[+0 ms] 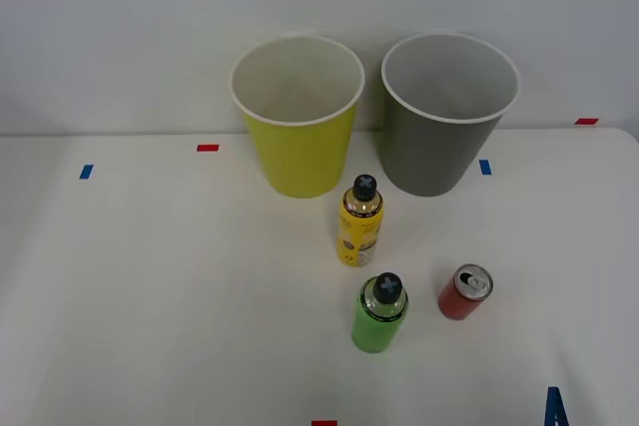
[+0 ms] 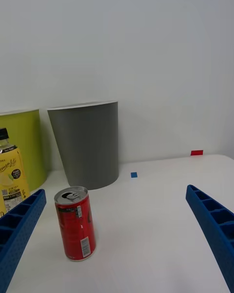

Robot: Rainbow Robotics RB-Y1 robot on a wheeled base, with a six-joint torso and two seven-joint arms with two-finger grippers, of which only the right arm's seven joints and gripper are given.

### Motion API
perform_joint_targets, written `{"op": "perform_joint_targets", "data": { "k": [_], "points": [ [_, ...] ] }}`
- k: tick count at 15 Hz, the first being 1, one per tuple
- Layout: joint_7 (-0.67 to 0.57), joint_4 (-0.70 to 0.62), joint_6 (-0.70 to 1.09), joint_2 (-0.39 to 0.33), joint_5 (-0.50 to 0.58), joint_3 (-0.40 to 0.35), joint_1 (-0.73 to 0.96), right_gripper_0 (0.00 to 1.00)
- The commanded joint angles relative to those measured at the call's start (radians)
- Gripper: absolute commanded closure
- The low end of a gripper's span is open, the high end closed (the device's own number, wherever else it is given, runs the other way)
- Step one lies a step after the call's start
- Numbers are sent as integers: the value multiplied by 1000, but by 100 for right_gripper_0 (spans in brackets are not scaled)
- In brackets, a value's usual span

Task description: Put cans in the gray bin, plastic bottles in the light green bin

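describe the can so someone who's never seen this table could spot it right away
On the white table, look in front of the gray bin, toward the robot's right. The red can stands upright there, right of the green bottle. It is shorter than both bottles, with a silver pull-tab top instead of a black cap.

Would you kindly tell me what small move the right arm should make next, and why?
Probably ease the open end effector forward and toward the red can until its fingers straddle it. The can stands upright on the table, nearest that arm, off-centre between the fingers, with nothing grasped and both bins awaiting.
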Motion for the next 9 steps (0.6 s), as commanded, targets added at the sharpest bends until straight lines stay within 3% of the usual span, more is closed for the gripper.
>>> {"op": "perform_joint_targets", "data": {
  "k": [1, 9],
  "points": [
    [0, 0, 0, 0, 0, 0, 0, 0],
    [0, 0, 0, 0, 0, 0, 0, 0]
  ]
}}
